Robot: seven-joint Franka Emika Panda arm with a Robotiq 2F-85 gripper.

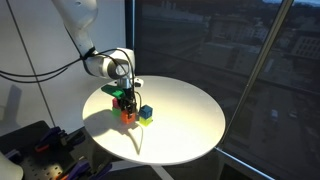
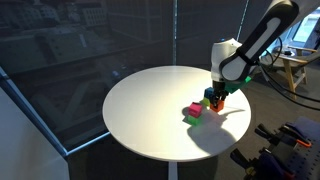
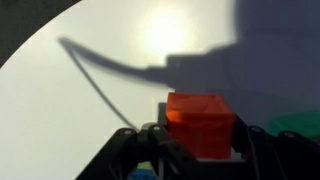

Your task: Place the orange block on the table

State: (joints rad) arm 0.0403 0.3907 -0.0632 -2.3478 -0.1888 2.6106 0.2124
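The orange block (image 3: 200, 122) sits between my gripper's (image 3: 203, 140) two dark fingers in the wrist view, and the fingers are closed on its sides. In both exterior views the gripper (image 1: 126, 100) (image 2: 216, 95) points down over the round white table (image 1: 190, 120) (image 2: 150, 110). It holds the orange block (image 1: 127, 114) (image 2: 215, 102) low, close to the tabletop. I cannot tell whether the block touches the surface.
A blue cube (image 1: 146, 110) on a yellow piece (image 1: 146, 119) stands right beside the gripper. A magenta cube (image 2: 193, 109) sits on top of a green piece (image 2: 189, 119). Dark windows stand behind the table and equipment beside it (image 2: 290, 140).
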